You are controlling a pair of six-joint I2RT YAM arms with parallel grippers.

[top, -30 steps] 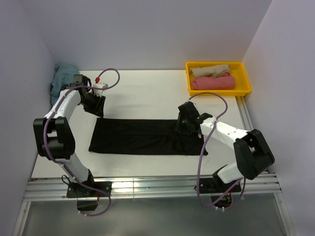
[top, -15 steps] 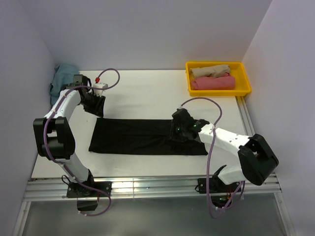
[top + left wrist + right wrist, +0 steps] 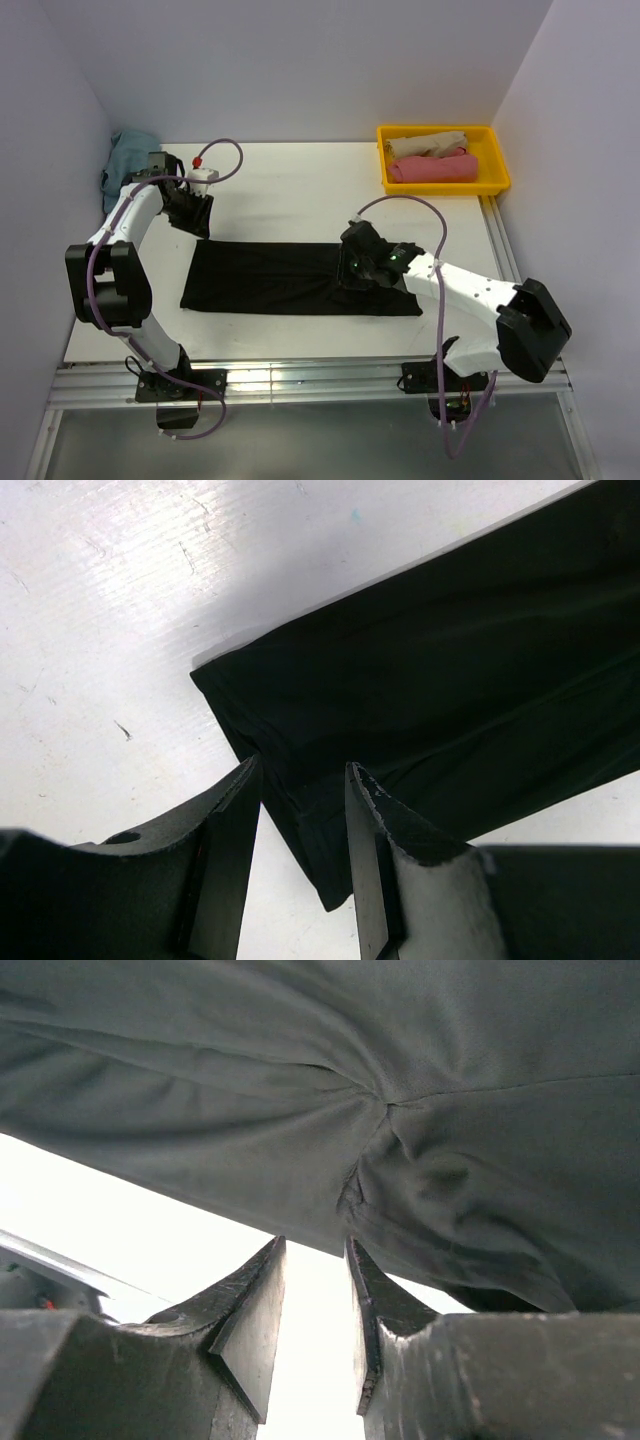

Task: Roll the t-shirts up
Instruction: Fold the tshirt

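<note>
- black t-shirt (image 3: 265,278): right part is covered by the right gripper (image 3: 352,270) from above; cut off by the right edge in the left wrist view, by three edges in the right wrist view.
- left gripper (image 3: 300,770): fingertips are not touching the cloth.
- dusty-blue cloth (image 3: 122,158): partly hidden behind the left arm (image 3: 135,205); shape cannot be made out.
- beige roll (image 3: 428,143), pink roll (image 3: 432,168): too small for detail.

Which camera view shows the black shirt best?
The top external view: the whole black shirt shows there, folded into a long strip lying flat on the table. The left wrist view catches only one end and corner of the shirt; the right wrist view is just a close-up of its creased cloth.
</note>
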